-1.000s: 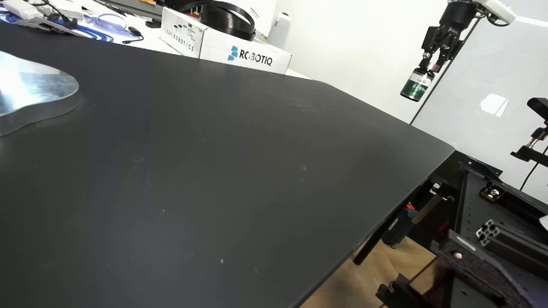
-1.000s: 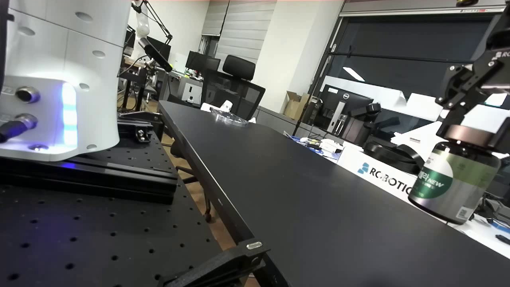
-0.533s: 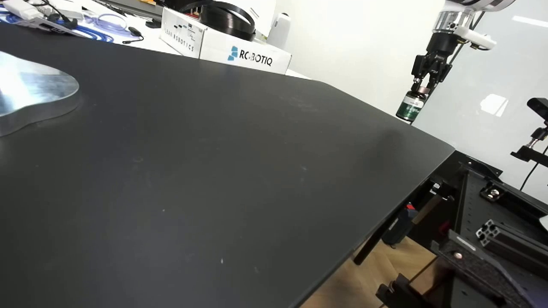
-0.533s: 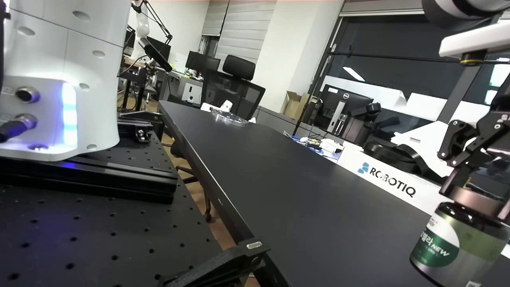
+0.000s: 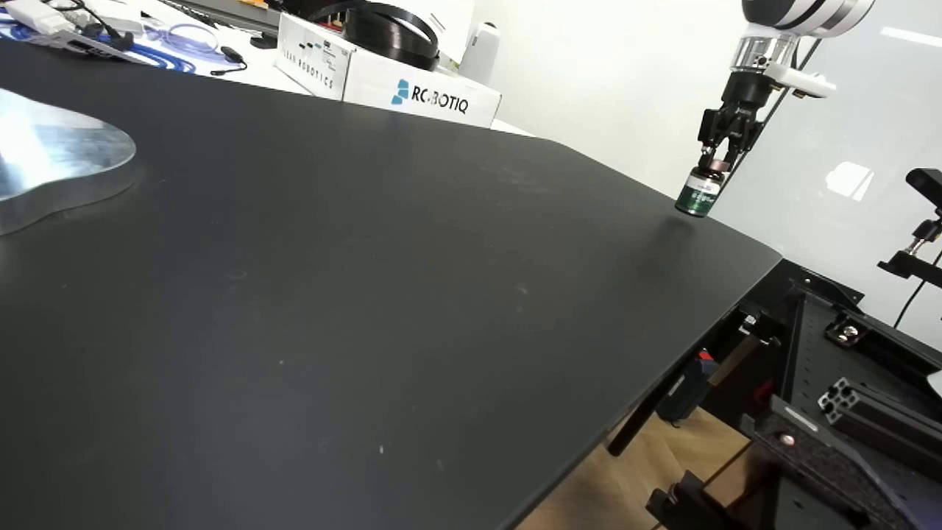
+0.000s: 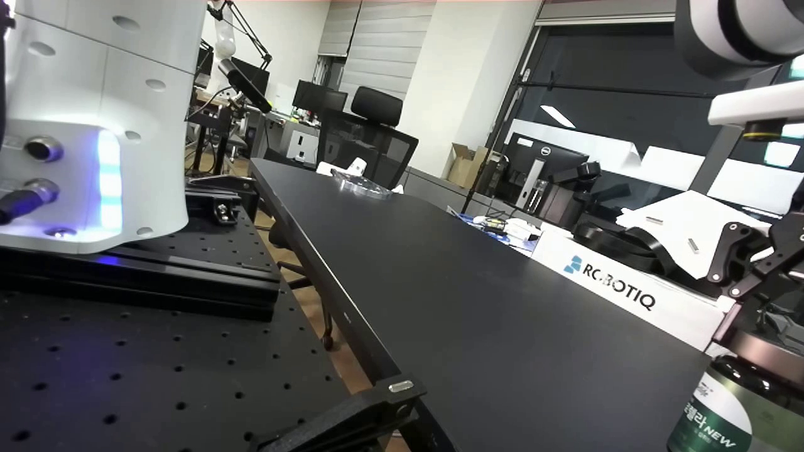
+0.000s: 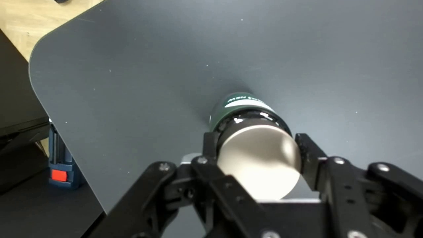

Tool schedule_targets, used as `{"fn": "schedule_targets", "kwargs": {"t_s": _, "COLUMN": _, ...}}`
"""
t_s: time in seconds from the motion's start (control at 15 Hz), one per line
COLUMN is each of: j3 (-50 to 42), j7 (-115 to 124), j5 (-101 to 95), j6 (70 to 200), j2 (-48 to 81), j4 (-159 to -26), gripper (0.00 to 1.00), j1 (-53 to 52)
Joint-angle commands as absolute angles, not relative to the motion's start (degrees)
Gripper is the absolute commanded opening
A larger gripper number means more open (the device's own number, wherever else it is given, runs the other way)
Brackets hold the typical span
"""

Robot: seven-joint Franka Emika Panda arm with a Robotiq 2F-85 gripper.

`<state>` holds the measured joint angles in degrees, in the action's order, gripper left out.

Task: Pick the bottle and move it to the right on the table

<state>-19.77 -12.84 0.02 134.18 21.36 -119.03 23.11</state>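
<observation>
Holding the bottle (image 5: 698, 193), the tool (image 7: 257, 151) has sunk nearer the table (image 5: 368, 294).

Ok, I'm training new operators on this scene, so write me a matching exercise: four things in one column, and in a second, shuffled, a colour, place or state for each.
Things
1. bottle
2. pincer
3. table
4. ROBOTIQ box

Descriptions
A. closed around a cap
B. white, beyond the table's edge in both exterior views
C. partly green, gripped at the top
D. dark and flat, with a rounded corner in the wrist view

Right pairs: 1-C, 2-A, 3-D, 4-B
</observation>
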Motion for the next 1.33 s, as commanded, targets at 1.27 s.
{"fn": "schedule_targets", "kwargs": {"t_s": 1.27, "j3": -15.49, "j7": -17.49, "j5": 7.7, "j6": 135.08, "j2": 24.29, "j4": -116.05, "gripper": 0.6, "j1": 27.36}}
